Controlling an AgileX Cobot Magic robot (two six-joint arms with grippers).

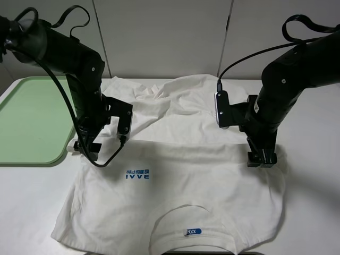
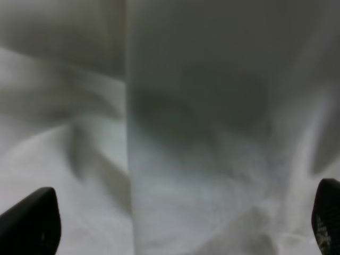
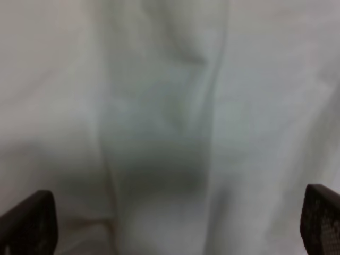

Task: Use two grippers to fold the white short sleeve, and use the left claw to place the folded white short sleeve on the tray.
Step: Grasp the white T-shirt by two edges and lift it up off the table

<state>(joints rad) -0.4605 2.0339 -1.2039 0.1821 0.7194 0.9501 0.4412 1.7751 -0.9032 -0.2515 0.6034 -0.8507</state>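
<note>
White short sleeve (image 1: 180, 175) lies on my tabletop (image 1: 313, 186) — I see left claw (image 1: 86, 147) and right claw (image 1: 262, 158) both spread wide, down at its fold.

High camera overlooks the white short sleeve (image 1: 202, 180); both wrist cameras face it closely.

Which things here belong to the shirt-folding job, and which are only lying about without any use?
Belonging to the job: large white cotton T-shirt; flat light-green plastic tray; left black gripper; right black gripper.
Not part of it, only background: white table top; grey wall panels.
</note>
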